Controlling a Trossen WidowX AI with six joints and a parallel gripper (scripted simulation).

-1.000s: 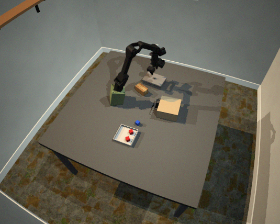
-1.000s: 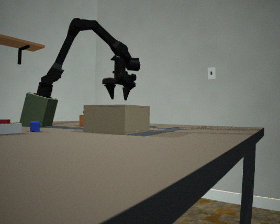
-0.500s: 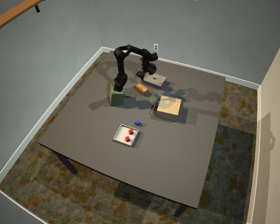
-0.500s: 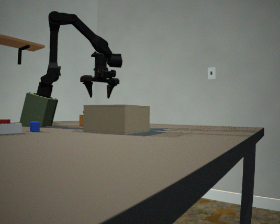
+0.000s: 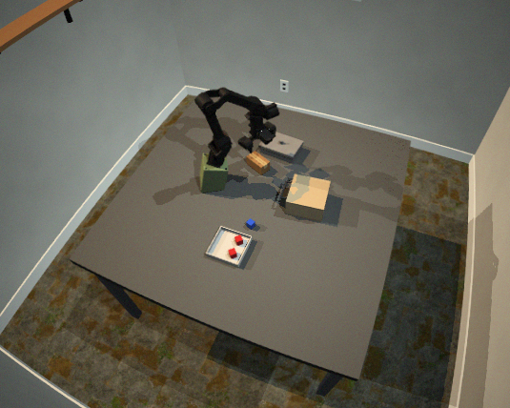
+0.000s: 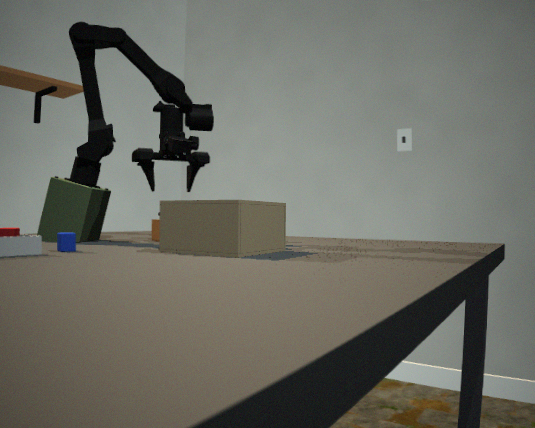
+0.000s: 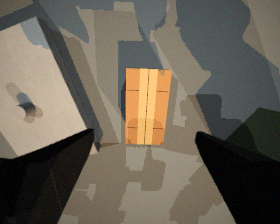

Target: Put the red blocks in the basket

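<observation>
My claw spread wide, pinching nothing, above orange box; 2 red blocks in basket.

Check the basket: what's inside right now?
Two red blocks lie in the white basket. The blue block sits outside on the table. The floor beneath the blocks is hidden.

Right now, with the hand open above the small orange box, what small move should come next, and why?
Probably lower the open hand straight down over the orange box. The box lies centred between the fingers, the hand holds nothing, and a red block could be hidden there.
</observation>
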